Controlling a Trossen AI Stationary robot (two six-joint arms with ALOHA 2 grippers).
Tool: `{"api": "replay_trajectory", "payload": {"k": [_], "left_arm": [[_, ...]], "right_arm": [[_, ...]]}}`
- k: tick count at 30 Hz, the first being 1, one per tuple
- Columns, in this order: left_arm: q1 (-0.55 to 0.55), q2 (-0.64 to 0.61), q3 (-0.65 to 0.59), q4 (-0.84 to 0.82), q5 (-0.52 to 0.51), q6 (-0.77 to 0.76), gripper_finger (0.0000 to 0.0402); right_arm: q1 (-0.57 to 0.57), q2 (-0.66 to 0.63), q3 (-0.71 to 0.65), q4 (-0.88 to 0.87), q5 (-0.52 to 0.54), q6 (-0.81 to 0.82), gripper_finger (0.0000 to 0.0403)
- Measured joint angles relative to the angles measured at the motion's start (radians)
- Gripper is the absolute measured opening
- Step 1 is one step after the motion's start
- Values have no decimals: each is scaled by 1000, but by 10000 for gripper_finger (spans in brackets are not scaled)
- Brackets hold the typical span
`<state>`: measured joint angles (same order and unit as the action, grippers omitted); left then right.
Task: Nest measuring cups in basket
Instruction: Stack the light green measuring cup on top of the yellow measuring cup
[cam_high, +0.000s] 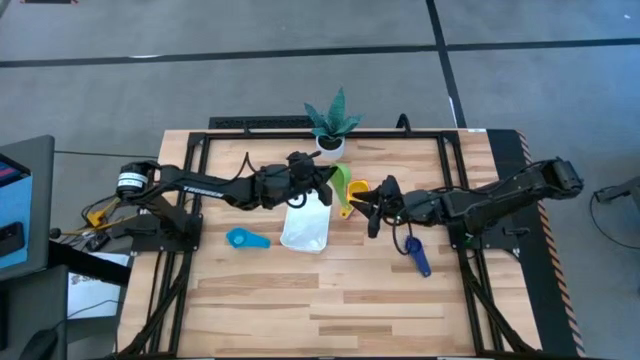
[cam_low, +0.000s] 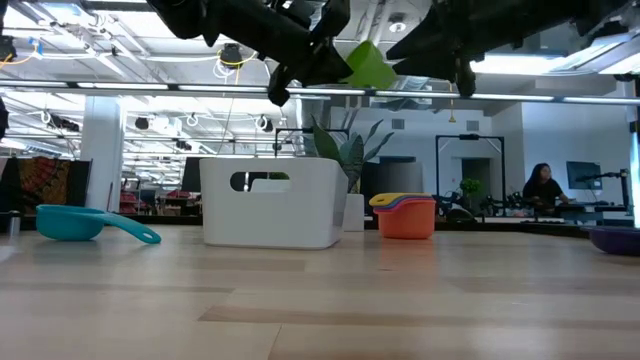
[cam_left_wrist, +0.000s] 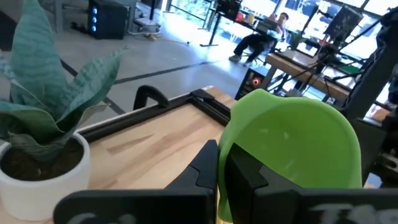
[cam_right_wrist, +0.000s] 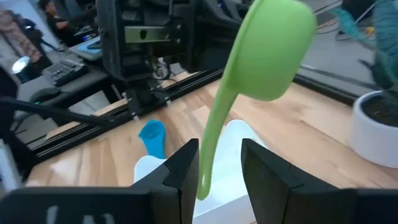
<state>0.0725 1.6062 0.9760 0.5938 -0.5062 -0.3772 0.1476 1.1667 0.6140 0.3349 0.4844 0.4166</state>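
Observation:
The green cup (cam_high: 341, 179) (cam_low: 370, 65) is held up in the air just right of the white basket's far end. My left gripper (cam_high: 325, 185) (cam_left_wrist: 219, 180) is shut on it. My right gripper (cam_high: 372, 210) (cam_right_wrist: 217, 174) is open; its fingers stand on either side of the free end of the cup's handle (cam_right_wrist: 214, 137), which hangs down to the right of the basket. A light blue cup (cam_high: 245, 238) lies left of the basket and a navy cup (cam_high: 418, 255) to its right. A nested stack with orange outermost (cam_low: 405, 215) (cam_high: 350, 196) sits to the right of the basket's far end. My left gripper pinches the green cup by the wall of its bowl at the rim (cam_left_wrist: 225, 155), coming level from the table's left. The cup is lifted clear, with its bowl (cam_right_wrist: 273, 43) up and its handle hanging down.
A potted plant in a white pot (cam_high: 331, 128) (cam_left_wrist: 43, 168) stands at the far edge behind the basket. A black frame rail (cam_high: 300, 124) runs along the far edge. Bare wood lies toward the near edge (cam_high: 330, 310). People sit in the room beyond (cam_low: 543, 185).

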Motion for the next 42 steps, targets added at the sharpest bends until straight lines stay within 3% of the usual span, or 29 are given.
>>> {"api": "replay_trajectory", "payload": {"k": [9, 26, 30, 36, 42], "left_arm": [[2, 0, 0, 8, -5, -14, 0], [13, -2, 0, 61, 17, 19, 0], [14, -2, 0, 64, 46, 28, 0], [15, -2, 0, 62, 38, 25, 6], [12, -2, 0, 62, 48, -8, 45]], "right_arm": [[-48, 0, 0, 6, -103, -18, 145], [-89, 0, 0, 18, -177, -75, 129], [-96, 0, 0, 17, -181, -57, 103], [-94, 0, 0, 18, -184, 27, 15], [-51, 0, 0, 11, -120, 105, 15]]}}
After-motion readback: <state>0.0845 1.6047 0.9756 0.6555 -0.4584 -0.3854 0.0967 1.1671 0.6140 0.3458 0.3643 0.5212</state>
